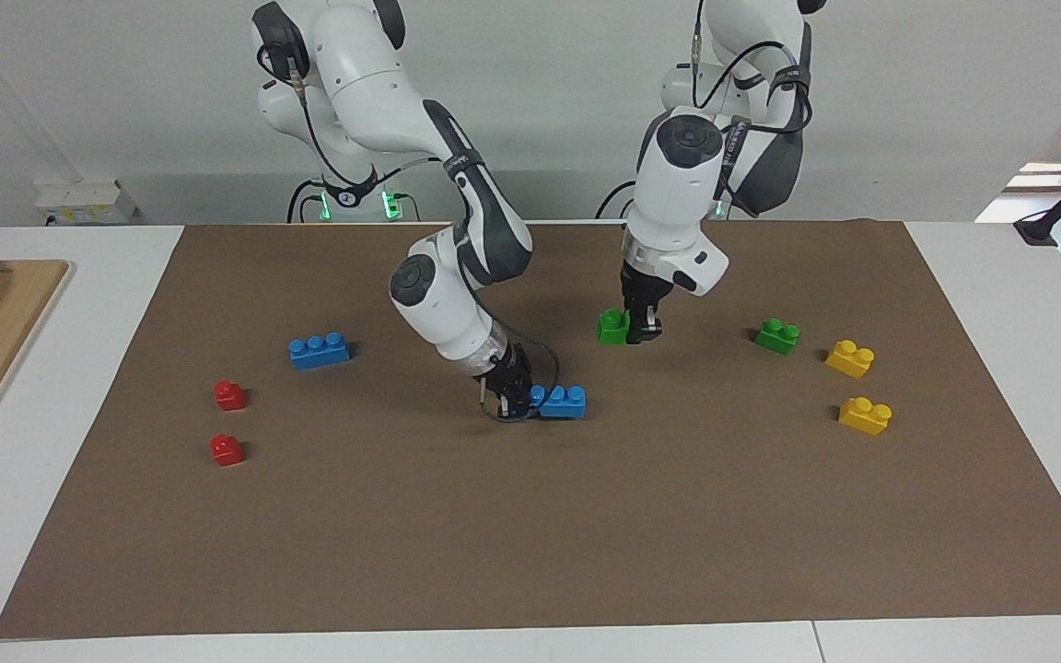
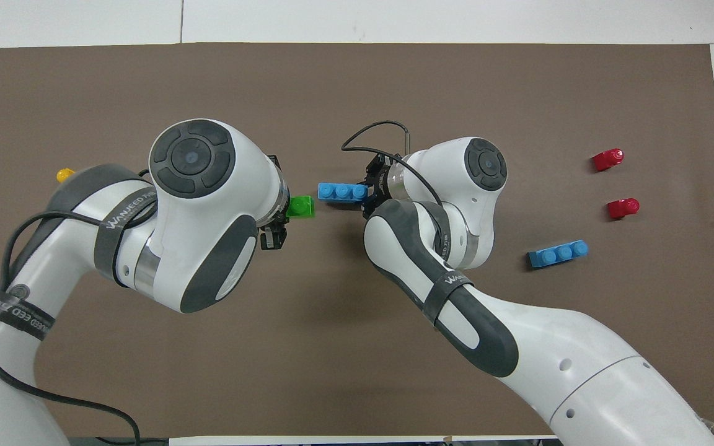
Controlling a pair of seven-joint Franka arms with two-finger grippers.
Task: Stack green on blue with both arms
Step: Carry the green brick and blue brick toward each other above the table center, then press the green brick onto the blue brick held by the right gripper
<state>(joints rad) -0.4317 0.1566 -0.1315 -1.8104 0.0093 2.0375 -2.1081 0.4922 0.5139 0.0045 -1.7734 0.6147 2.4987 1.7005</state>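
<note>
The right gripper (image 1: 514,398) pins one end of the blue (image 1: 560,401) low over the mat, studs up, apparently as a base, while the left gripper (image 1: 636,330) carries the green (image 1: 614,327) raised nearby, seemingly ready to press on.
</note>
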